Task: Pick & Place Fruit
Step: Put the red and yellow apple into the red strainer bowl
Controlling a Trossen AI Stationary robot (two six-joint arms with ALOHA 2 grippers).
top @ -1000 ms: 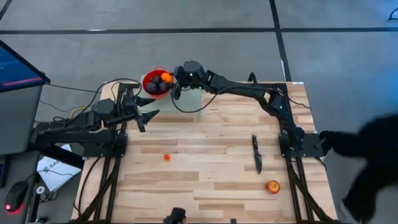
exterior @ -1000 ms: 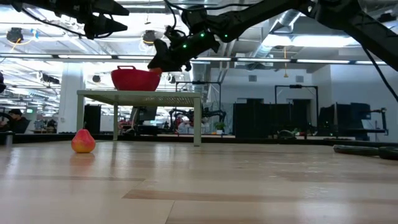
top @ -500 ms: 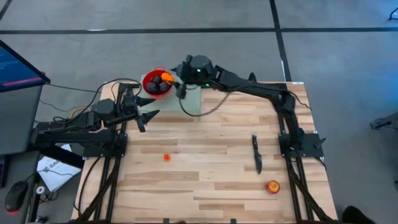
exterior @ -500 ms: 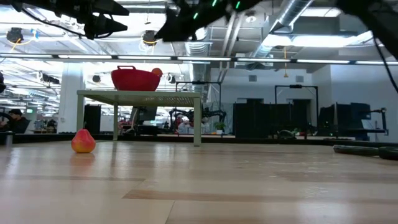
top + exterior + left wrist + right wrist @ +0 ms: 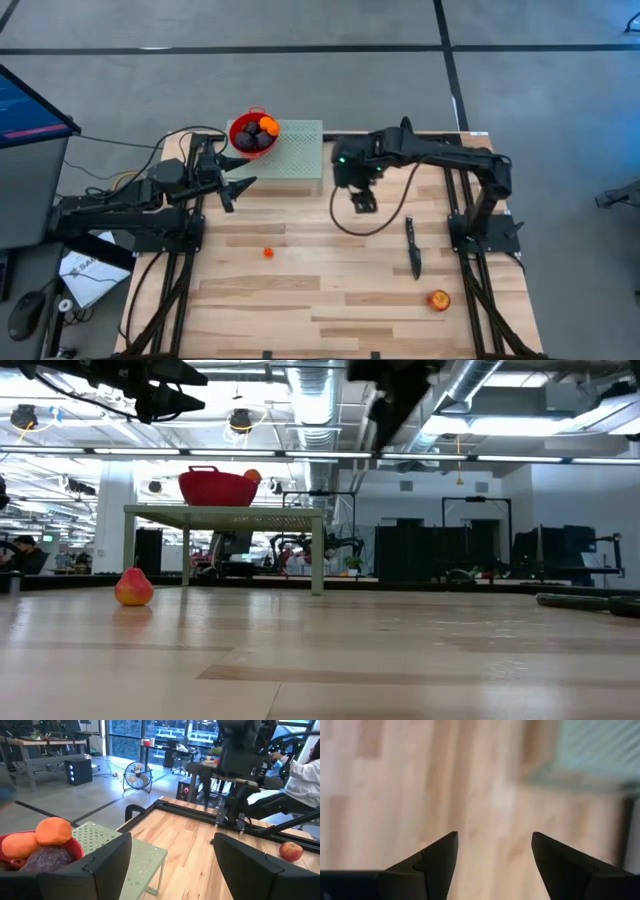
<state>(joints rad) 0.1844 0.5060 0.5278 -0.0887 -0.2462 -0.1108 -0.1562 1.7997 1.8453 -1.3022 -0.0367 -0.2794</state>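
Observation:
A red bowl [image 5: 240,130] holds dark purple plums [image 5: 255,142] and two orange fruits [image 5: 268,125]; it stands on a pale green perforated stand [image 5: 300,152] at the table's far edge. In the left wrist view the oranges [image 5: 52,830] lie on top of a plum [image 5: 47,857]. One small orange fruit [image 5: 268,253] lies on the table's middle left. The red-yellow apple [image 5: 438,299] sits near the right near corner. My left gripper [image 5: 240,193] hovers open beside the bowl. My right gripper [image 5: 360,203] hangs open above bare wood, right of the stand.
A slim black knife [image 5: 413,247] lies on the table's right side, between my right gripper and the apple. The stand's legs [image 5: 317,555] rise from the far part of the table. A person in a white sleeve [image 5: 305,770] sits beyond the table.
My right gripper has risen from the bowl's rim and swung toward the table's right and near side, then come down over bare wood beside the stand. An orange fruit stays on top in the bowl. A dark figure at the right edge has left the view.

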